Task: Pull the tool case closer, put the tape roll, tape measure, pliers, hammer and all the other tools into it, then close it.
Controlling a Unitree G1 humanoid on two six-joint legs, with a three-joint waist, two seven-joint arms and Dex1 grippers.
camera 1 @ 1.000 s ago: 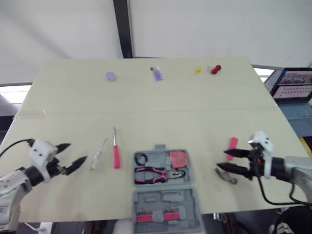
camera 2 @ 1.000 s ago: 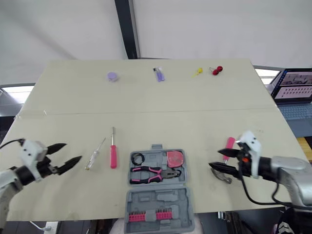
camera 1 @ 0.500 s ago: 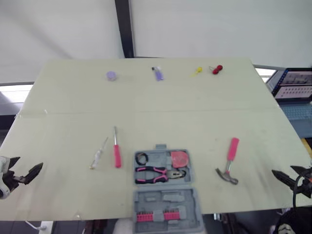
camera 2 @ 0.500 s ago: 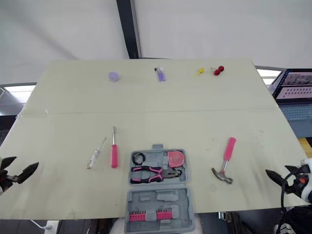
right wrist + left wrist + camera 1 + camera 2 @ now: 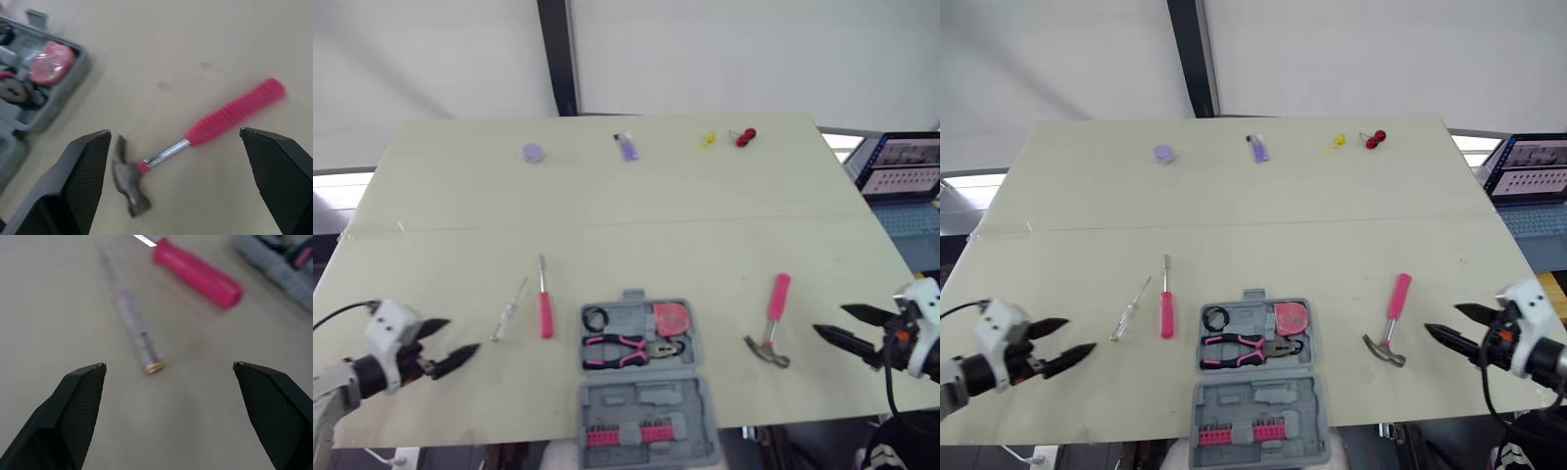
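Back in over the table (image 5: 607, 211) after a pull-out to its near corners half a second ago. Closer still a second ago, hard by the tools. Left gripper (image 5: 462, 335) now at eight o'clock from the tool case (image 5: 651, 403), spread wide, nothing held, aimed at the clear screwdriver (image 5: 509, 316). Right gripper (image 5: 828, 319) at three o'clock, equally wide and empty, near the hammer (image 5: 773, 323) but apart from it.

No tool shifted through all that. Hammer still at three o'clock from the case, head nearest the robot, pink handle toward twelve. Clear screwdriver and pink screwdriver (image 5: 546, 311) side by side at nine o'clock. Case at six o'clock on the table, lying open, with tape roll (image 5: 596, 317), tape measure (image 5: 673, 318) and pliers (image 5: 626, 345) already in the tray.

Reads as a fresh approach rather than progress — probably three tools left to load, then the lid to shut.

From the head views: the whole layout, plus small purple, yellow and red bits along the far edge at twelve o'clock, too small to name.

From the left wrist view: the clear screwdriver's brass-coloured end (image 5: 154, 367) lined up ahead between the black fingers (image 5: 78, 401), untouched, with the pink handle beyond.

From the right wrist view: the hammer's ribbed grip, steel neck and dark head (image 5: 129, 193) framed between the fingers, and the tape measure in the case off to the side.
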